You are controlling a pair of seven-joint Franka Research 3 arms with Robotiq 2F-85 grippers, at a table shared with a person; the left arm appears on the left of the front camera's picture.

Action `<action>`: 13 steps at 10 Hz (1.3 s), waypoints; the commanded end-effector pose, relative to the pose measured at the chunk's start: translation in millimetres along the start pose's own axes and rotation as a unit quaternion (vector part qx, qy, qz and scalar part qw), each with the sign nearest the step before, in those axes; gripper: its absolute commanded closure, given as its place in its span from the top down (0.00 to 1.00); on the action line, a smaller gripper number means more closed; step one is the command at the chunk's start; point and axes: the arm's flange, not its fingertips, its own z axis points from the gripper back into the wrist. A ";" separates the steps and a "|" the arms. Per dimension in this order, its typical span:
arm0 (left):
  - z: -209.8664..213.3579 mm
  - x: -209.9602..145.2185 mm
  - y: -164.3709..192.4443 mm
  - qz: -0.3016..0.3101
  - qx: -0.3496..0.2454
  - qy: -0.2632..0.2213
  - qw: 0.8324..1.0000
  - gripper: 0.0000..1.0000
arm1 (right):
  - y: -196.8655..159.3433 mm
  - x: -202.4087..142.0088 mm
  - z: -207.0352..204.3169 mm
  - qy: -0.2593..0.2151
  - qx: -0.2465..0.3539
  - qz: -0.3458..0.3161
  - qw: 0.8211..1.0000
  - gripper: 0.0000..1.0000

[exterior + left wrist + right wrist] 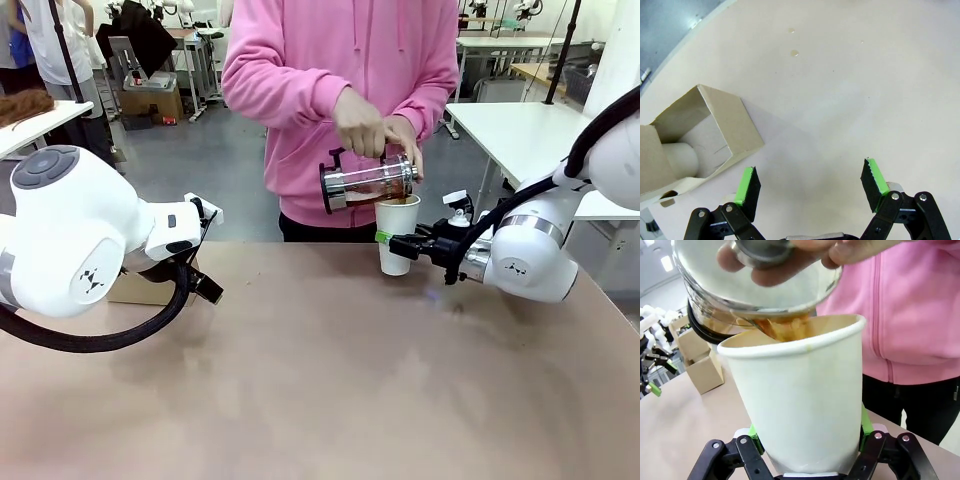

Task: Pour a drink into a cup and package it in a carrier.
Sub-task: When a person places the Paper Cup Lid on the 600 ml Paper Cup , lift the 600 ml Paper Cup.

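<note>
Right tool (pixel 388 241) clamped on the cup (pixel 399 214), green pads (pixel 866 421) against both its lower sides; cup upright and open-topped, base on the worktop (pixel 330 380). Person's hands (pixel 372 128) tip the jug (pixel 362 184) over the cup's rim, the drink (pixel 785 329) running brown into it. Left tool (pixel 810 187) spread wide, holding nothing, well left of the cup, with the carrier (pixel 715 127) just beside it.
</note>
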 end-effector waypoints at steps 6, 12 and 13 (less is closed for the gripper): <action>0.4 -0.1 -0.1 0.000 -0.001 -0.001 1.000 1.00 | 2.3 0.9 -2.6 0.000 -0.004 -0.001 1.000 0.80; 0.4 -0.1 -0.1 0.000 -0.001 -0.001 1.000 1.00 | 2.3 0.9 -2.6 0.000 -0.004 -0.001 1.000 0.80; 0.4 -0.1 -0.1 0.000 -0.001 -0.001 1.000 1.00 | 2.3 0.9 -2.6 0.000 -0.004 -0.001 1.000 0.80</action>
